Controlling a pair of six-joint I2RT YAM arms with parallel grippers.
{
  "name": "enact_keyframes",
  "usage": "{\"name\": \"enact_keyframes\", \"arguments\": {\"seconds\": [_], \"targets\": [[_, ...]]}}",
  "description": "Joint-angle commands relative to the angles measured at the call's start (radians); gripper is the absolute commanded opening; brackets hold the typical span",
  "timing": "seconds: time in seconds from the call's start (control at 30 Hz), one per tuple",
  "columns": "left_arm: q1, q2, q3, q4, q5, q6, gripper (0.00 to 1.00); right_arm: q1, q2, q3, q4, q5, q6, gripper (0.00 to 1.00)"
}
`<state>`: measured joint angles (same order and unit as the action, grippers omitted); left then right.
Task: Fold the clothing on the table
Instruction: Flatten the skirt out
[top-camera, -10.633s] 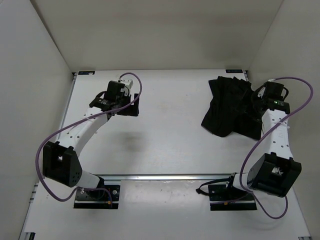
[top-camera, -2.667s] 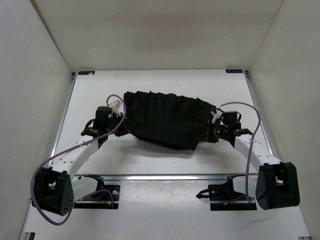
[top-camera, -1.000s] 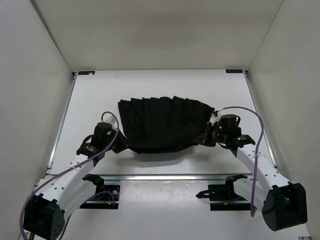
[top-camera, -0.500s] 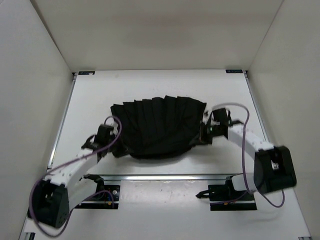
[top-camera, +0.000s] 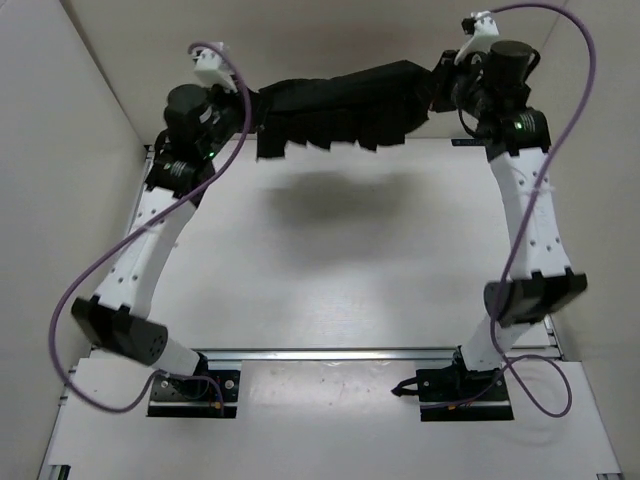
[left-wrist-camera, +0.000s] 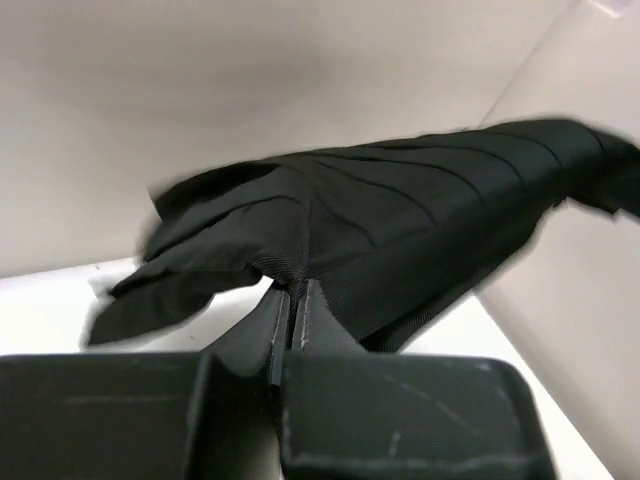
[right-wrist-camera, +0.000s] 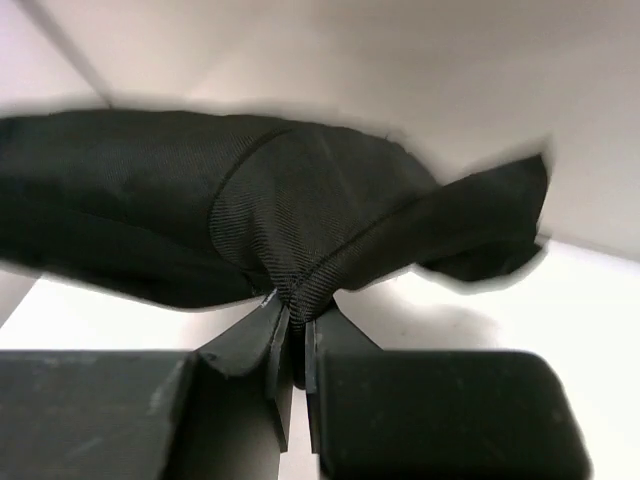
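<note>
Holds the clothing (top-camera: 340, 100) up in the air as a long black band, pleats hanging ragged along the lower edge, well above the table (top-camera: 330, 270). Pinches its left end in the left gripper (left-wrist-camera: 290, 297), jaws closed on a bunched fold. Clamps the other end likewise in the right gripper (right-wrist-camera: 292, 310). Casts a soft shadow (top-camera: 320, 195) on the white top below.
</note>
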<state>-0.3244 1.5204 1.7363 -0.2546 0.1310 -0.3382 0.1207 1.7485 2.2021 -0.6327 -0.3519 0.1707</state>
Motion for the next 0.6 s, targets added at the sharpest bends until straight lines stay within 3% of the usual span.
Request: {"name": "enact_keyframes", "arguments": {"seconds": [0.0, 0.07, 0.17, 0.27, 0.4, 0.57], "targets": [[0.062, -0.135, -0.168, 0.049, -0.091, 0.076, 0.0, -0.032, -0.169, -0.248, 0.04, 0.087, -0.076, 0.0], [0.074, -0.189, -0.349, 0.045, -0.07, 0.07, 0.0, -0.035, -0.257, -0.571, 0.112, 0.056, -0.057, 0.0], [0.03, -0.291, -0.576, 0.025, -0.073, 0.073, 0.0, -0.029, -0.397, -0.926, 0.22, 0.018, -0.002, 0.0], [0.01, -0.363, -0.774, -0.014, -0.032, -0.019, 0.0, -0.004, -0.512, -1.178, 0.254, -0.013, 0.059, 0.0], [-0.03, -0.474, -0.981, -0.058, 0.007, -0.126, 0.0, 0.043, -0.604, -1.395, 0.234, -0.062, 0.148, 0.0], [-0.074, -0.685, -1.101, -0.204, 0.031, -0.257, 0.0, 0.131, -0.766, -1.559, 0.208, -0.127, 0.272, 0.0]]}}
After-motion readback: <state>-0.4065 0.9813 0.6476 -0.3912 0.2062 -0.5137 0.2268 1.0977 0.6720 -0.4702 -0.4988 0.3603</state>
